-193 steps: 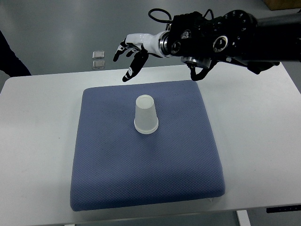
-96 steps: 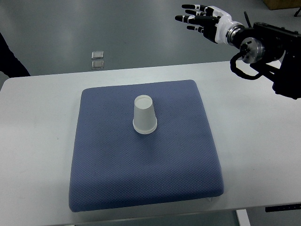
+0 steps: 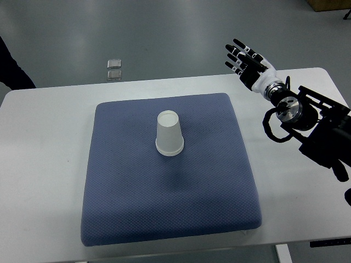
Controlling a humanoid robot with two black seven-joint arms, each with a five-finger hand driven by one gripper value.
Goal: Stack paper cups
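White paper cups (image 3: pixel 169 133), nested and upside down, stand near the middle of the blue cushion (image 3: pixel 137 197), a little toward its far edge. We read the double rim at the bottom as two cups already seated, though we cannot count them for certain. Their long axis runs upright, with the closed base on top.

Right hand (image 3: pixel 248 64) is off the cushion, beyond its far right corner, raised above the white table (image 3: pixel 44 164). Fingers (image 3: pixel 237 45) are spread wide and straight, holding nothing. The dark forearm comes in from the right edge.

From the cups, the hand lies to the right and farther back, well apart, with bare cushion between them. The fingers point away from the cups, not toward them.

Left hand does not show, so the right is the only one we can place against the cups.

Our judgement: any reach from here would have to come leftward and nearer across the cushion corner, then down over the upturned base.
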